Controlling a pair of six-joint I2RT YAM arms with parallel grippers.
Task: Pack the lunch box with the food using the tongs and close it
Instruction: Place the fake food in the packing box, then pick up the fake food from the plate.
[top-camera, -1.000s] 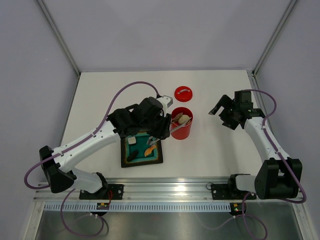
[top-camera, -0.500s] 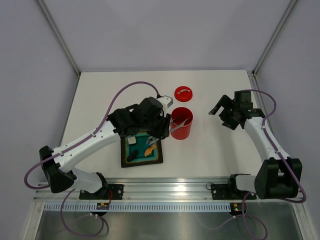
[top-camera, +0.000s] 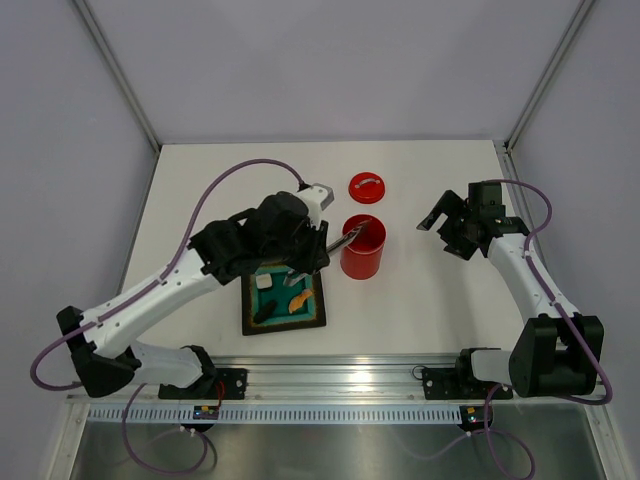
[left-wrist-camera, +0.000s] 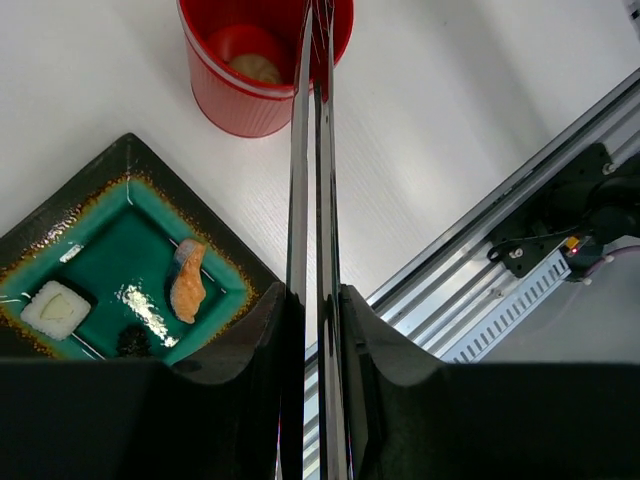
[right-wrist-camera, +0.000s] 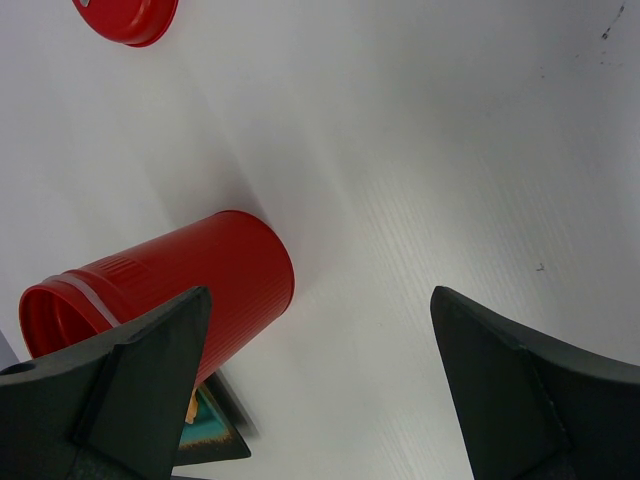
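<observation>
Between the clamped left jaws, the tongs (left-wrist-camera: 300, 200) overhang the lunch box (left-wrist-camera: 225, 95), orange piece (left-wrist-camera: 187, 290) likely next; right jaws apart.

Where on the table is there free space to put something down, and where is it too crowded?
Free: the near strip right of the plate, below the lunch box; the gap between lunch box and right gripper; the far-left corner, left of the lid. Crowded: around plate and lunch box, where the left gripper holds the tongs.
</observation>
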